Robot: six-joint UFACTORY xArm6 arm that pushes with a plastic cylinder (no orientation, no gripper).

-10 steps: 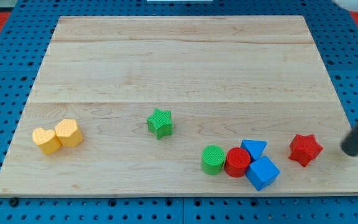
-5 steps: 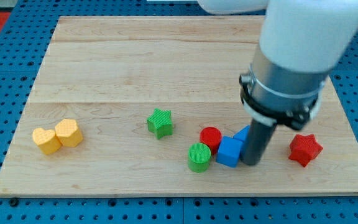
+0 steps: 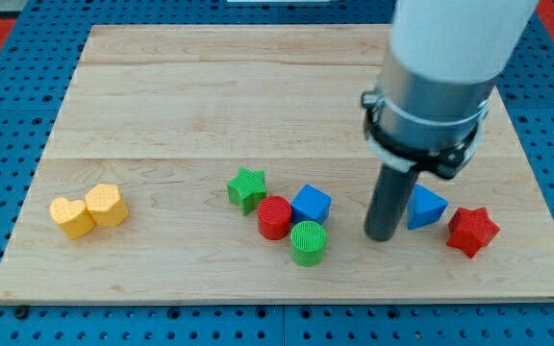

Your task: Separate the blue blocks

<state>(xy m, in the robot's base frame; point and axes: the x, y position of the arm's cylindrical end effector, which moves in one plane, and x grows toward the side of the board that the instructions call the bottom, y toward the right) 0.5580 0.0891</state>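
A blue cube [image 3: 311, 205] sits near the view's bottom centre, touching a red cylinder [image 3: 275, 217] on its left and a green cylinder [image 3: 308, 242] below it. A blue triangular block [image 3: 425, 207] lies to the right, close to a red star [image 3: 472, 232]. My tip [image 3: 381, 236] rests on the board between the two blue blocks, right beside the triangular block and apart from the cube. The rod and arm hide part of the triangular block's left side.
A green star [image 3: 246, 188] touches the red cylinder's upper left. Two yellow blocks [image 3: 88, 210], side by side, sit at the view's left. The wooden board [image 3: 277, 96] lies on a blue pegboard; its bottom edge is close to the blocks.
My tip came in from the right edge and pushed the cluster left. The blue cube, red cylinder and green cylinder slid left toward the green star; the blue triangular block now lies right of the rod.
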